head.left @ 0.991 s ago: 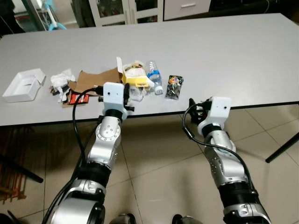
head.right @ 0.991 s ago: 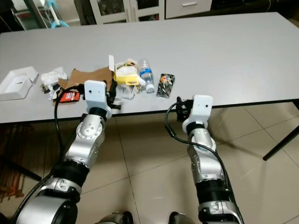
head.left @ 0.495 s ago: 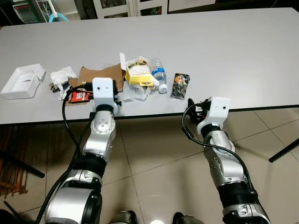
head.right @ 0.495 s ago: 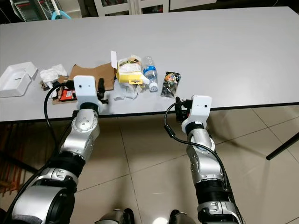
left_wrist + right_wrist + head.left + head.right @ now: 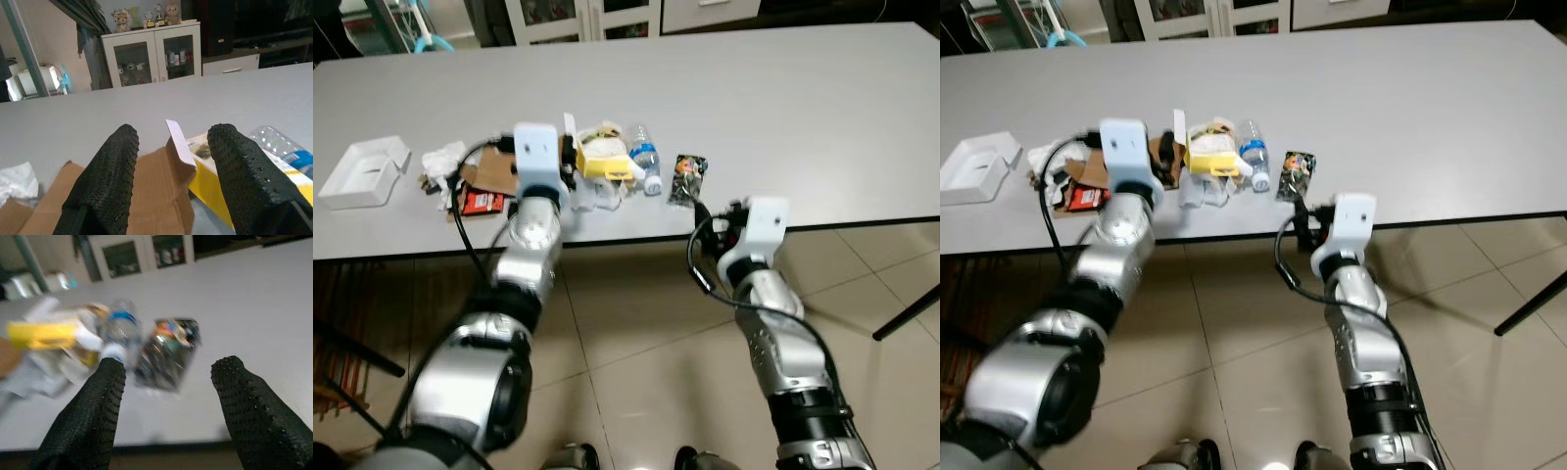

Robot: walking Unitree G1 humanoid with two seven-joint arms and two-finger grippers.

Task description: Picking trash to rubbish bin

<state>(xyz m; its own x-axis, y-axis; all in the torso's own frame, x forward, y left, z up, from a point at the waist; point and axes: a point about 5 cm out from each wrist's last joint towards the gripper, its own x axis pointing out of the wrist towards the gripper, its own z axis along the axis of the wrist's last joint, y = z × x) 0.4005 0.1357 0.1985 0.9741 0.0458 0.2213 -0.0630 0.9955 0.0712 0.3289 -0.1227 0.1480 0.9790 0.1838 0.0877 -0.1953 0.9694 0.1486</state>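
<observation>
Trash lies in a row near the grey table's [image 5: 783, 108] front edge: a white box [image 5: 364, 173], crumpled tissue [image 5: 443, 162], brown cardboard [image 5: 492, 168], a red packet [image 5: 480, 203], a yellow carton [image 5: 604, 162], a clear bottle [image 5: 646, 162] and a dark snack wrapper [image 5: 686, 179]. My left gripper [image 5: 171, 166] is open just above the table, over the cardboard [image 5: 151, 186] and facing the yellow carton [image 5: 215, 181]. My right gripper [image 5: 166, 406] is open at the table's edge, pointing at the snack wrapper [image 5: 168, 350] and the bottle [image 5: 117, 328].
Glass-door cabinets [image 5: 151, 58] stand beyond the table's far side. A black table leg [image 5: 906, 313] slants down at the right over the tiled floor [image 5: 636, 333]. The table's right half is bare.
My left arm has moved further forward and a little up and now reaches over the cardboard. My right gripper has moved up closer to the snack wrapper.
</observation>
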